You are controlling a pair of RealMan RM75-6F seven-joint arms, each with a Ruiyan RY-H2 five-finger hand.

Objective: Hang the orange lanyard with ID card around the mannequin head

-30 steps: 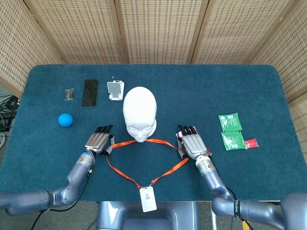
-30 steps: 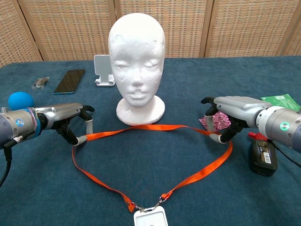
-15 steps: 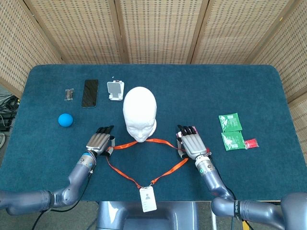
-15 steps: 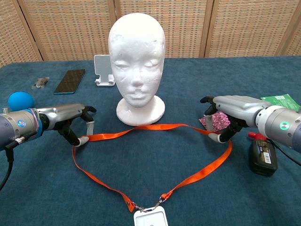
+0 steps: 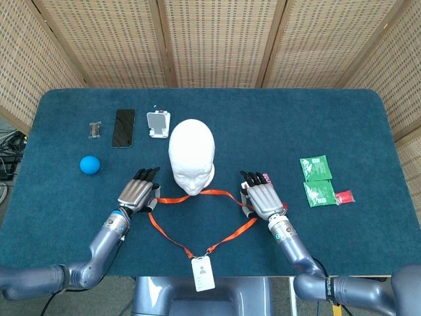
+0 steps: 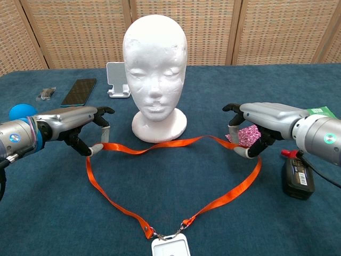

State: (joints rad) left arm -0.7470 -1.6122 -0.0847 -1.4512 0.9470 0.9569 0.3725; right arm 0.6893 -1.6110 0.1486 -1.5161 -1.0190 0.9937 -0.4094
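A white mannequin head (image 6: pixel 154 58) (image 5: pixel 192 156) stands upright mid-table, facing me. The orange lanyard (image 6: pixel 160 146) (image 5: pixel 197 195) is spread in a loop in front of its base, with the ID card (image 6: pixel 170 247) (image 5: pixel 202 273) at the near edge. My left hand (image 6: pixel 74 128) (image 5: pixel 137 191) pinches the strap's left side just above the cloth. My right hand (image 6: pixel 256 125) (image 5: pixel 262 197) pinches the strap's right side, lifted slightly. The strap's far span sags between the hands, close to the head's base.
A black phone (image 5: pixel 123 127), a small white stand (image 5: pixel 157 124) and a small clip (image 5: pixel 96 129) lie at the back left, a blue ball (image 5: pixel 90 164) at the left. Green packets (image 5: pixel 316 178) and a red item (image 5: pixel 344 196) lie at the right; a black pack (image 6: pixel 297 177) sits by my right hand.
Both hands have lifted the strap's sides a little and moved them forward toward the head. The far span is still about as close to the head's base.
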